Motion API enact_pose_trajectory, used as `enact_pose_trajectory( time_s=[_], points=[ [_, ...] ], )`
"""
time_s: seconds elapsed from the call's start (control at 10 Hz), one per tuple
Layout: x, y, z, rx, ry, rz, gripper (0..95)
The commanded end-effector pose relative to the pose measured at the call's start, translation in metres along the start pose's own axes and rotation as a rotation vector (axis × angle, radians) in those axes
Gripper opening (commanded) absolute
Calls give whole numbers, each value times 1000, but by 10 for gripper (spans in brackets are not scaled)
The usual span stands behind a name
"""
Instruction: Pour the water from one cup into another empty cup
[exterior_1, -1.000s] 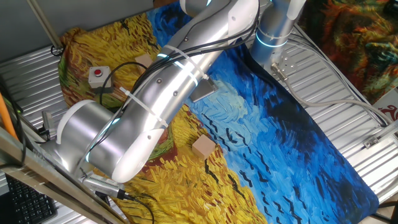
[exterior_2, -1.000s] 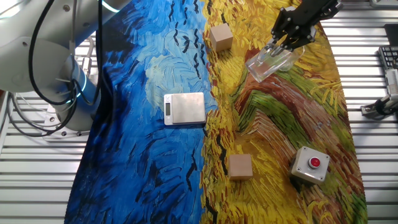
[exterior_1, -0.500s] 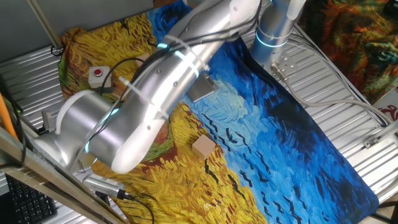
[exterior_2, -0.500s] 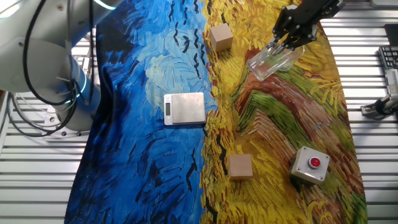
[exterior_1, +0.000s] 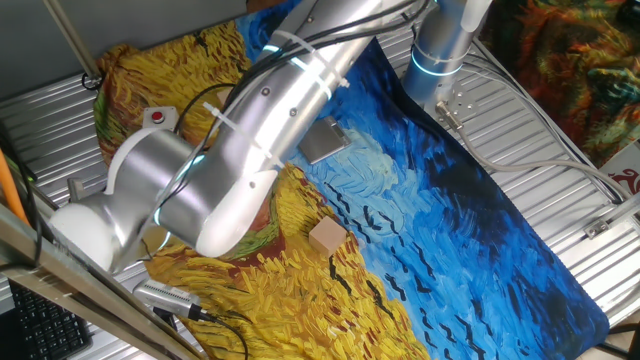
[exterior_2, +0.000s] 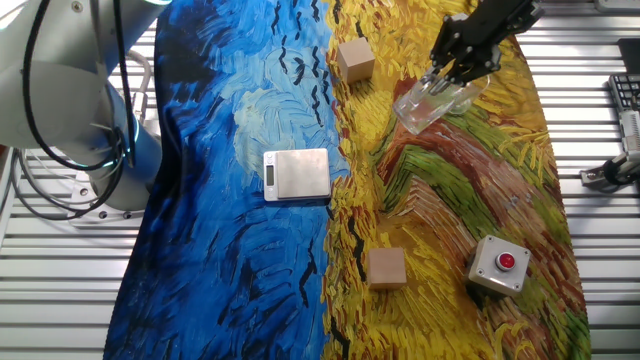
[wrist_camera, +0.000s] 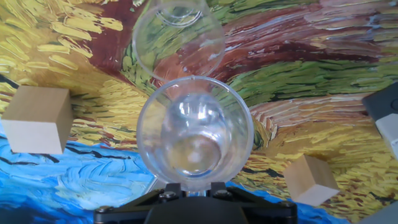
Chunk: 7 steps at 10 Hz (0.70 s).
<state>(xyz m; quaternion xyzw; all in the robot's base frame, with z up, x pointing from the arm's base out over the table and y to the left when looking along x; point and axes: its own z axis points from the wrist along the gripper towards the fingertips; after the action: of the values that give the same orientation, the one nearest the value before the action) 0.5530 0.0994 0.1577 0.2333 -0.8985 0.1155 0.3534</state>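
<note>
My gripper (exterior_2: 452, 72) is shut on the larger clear tumbler (exterior_2: 430, 103), holding it tilted on its side above the yellow cloth. The hand view looks straight along that tumbler (wrist_camera: 194, 134), whose round wall and thick base glint; the gripper (wrist_camera: 193, 188) clamps it at the bottom edge. Water shows only as faint glints (wrist_camera: 194, 154) inside it. The smaller clear cup (wrist_camera: 178, 34) stands on the cloth just beyond the tumbler's far end, which overlaps its near edge. In one fixed view the arm (exterior_1: 240, 150) hides the gripper and both cups.
A wooden block (exterior_2: 354, 58) lies left of the tumbler and another block (exterior_2: 386, 268) sits nearer the front. A small silver scale (exterior_2: 297, 173) lies at the blue-yellow border. A red button box (exterior_2: 498, 264) stands front right. The hand view shows blocks at left (wrist_camera: 36, 119) and lower right (wrist_camera: 312, 179).
The arm's forearm has swung upward and the wrist has turned. The held tumbler has shifted slightly left and tipped a little further.
</note>
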Motion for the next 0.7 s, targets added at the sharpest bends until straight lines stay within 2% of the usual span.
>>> enact_pose_trajectory(
  time_s=[0.1, 0.3, 0.6, 0.7],
  points=[
    [0, -1, 4, -1, -26, 4, 0],
    [3, -2, 10, -2, -45, 5, 0],
    [4, -2, 12, 5, -64, 3, 0],
    [5, -2, 12, -15, -72, 12, 0]
  ],
)
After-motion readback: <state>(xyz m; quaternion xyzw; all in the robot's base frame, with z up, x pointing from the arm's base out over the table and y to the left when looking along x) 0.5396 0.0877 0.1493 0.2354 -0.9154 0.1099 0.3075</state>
